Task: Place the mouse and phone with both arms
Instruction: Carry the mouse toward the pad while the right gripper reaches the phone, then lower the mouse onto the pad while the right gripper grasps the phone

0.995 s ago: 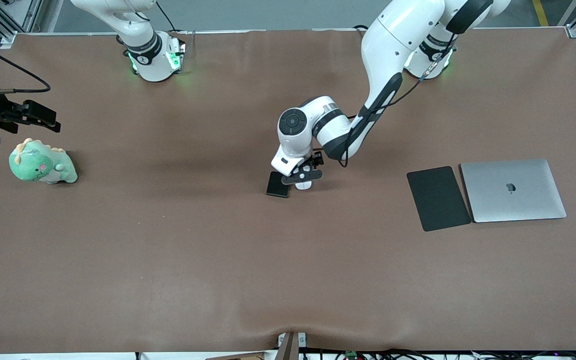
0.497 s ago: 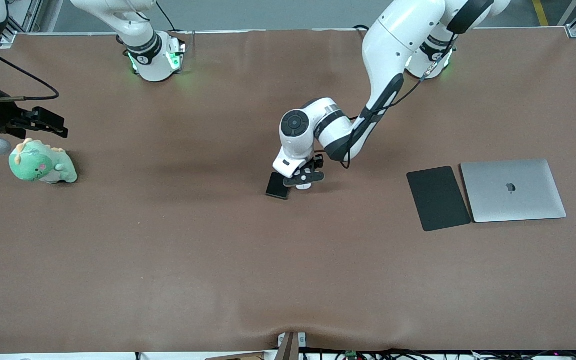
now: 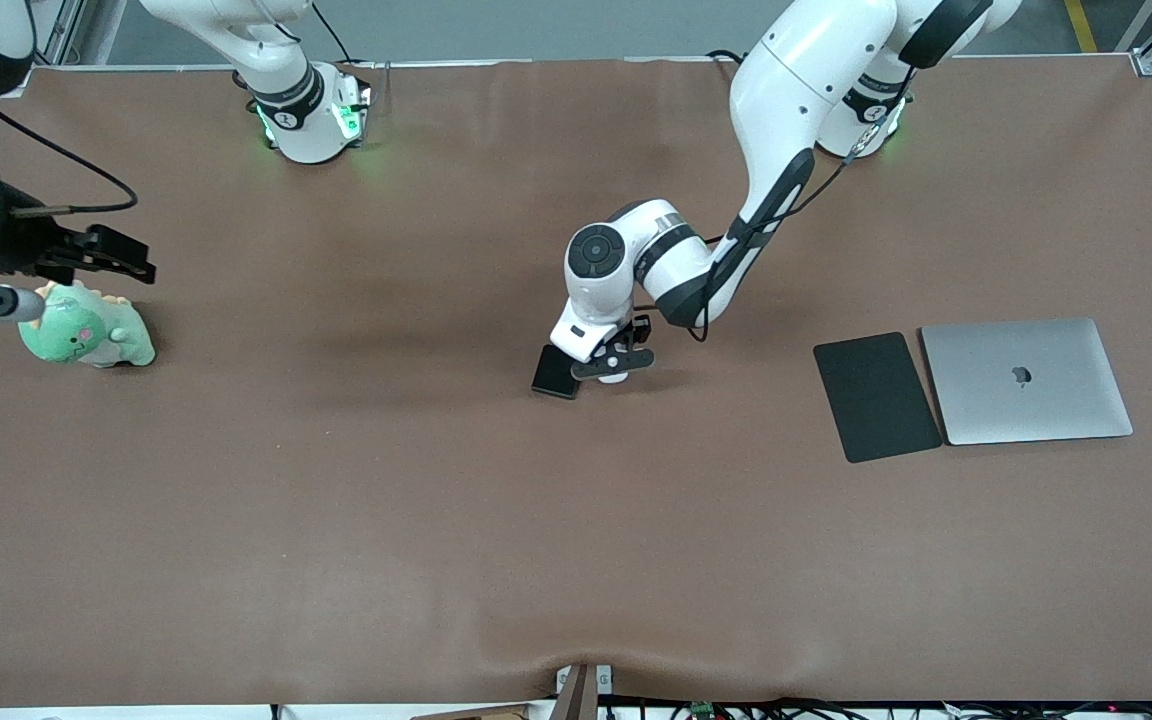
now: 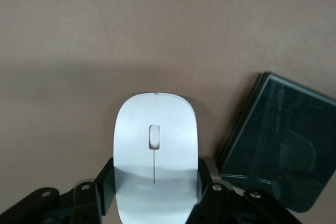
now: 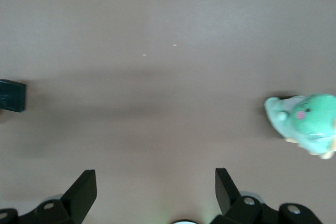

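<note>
The mouse (image 4: pixel 155 156) is seen lying flat on the table (image 3: pixel 336 480), just beside the phone (image 3: pixel 555 371), toward the left arm's end from it. In the left wrist view its long axis is shown by the grey midline, running straight out from between the fingers, with the rounded wheel end pointed away from the left gripper (image 4: pixel 155 195). The phone's long axis is tilted against the mouse's. The left gripper is set down around the mouse, its fingers (image 4: pixel 105 184) pressed against both flanks. The right gripper (image 3: pixel 121 258) is held spread wide, with nothing in it, high above the table, roughly midway between the green plush (image 3: pixel 84 328) and the phone. Against a second ago, the right gripper is found shifted toward the phone, and the left wrist is slightly turned; mouse and phone are unmoved.
</note>
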Action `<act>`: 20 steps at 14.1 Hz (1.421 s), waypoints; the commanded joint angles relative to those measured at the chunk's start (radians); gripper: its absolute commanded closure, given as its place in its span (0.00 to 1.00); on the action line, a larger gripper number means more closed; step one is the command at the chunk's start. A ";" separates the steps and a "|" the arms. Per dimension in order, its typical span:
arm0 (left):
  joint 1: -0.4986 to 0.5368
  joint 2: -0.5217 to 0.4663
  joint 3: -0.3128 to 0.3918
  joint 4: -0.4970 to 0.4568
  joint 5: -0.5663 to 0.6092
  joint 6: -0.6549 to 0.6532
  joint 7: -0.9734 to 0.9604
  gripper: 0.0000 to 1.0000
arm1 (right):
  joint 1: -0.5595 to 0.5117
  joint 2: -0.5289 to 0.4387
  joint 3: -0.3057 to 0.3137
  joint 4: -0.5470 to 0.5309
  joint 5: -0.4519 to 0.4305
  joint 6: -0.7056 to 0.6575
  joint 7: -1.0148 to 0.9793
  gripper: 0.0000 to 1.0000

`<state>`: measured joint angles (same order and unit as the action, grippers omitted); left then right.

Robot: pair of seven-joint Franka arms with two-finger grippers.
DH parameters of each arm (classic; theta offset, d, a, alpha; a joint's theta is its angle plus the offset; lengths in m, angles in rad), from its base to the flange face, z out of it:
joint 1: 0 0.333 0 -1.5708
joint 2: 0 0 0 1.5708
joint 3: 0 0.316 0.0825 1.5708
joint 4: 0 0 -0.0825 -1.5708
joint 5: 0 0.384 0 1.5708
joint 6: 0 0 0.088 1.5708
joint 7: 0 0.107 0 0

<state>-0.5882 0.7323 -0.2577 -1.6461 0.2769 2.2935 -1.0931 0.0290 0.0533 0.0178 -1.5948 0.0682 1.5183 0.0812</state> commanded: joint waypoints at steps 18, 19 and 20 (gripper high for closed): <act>0.675 -0.300 -0.014 -0.237 0.036 -0.088 0.746 0.39 | 0.512 0.677 -0.004 0.233 0.114 0.542 0.641 0.00; 0.688 -0.295 -0.012 -0.268 0.036 -0.041 0.748 0.39 | 0.526 0.695 -0.004 0.234 0.113 0.566 0.641 0.00; 0.689 -0.291 -0.012 -0.300 0.036 0.004 0.748 0.39 | 0.541 0.710 -0.004 0.234 0.111 0.600 0.638 0.00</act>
<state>0.0787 0.4629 -0.2589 -1.8632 0.2911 2.2150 -0.3504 0.5515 0.7184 0.0231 -1.4022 0.1776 2.0882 0.7166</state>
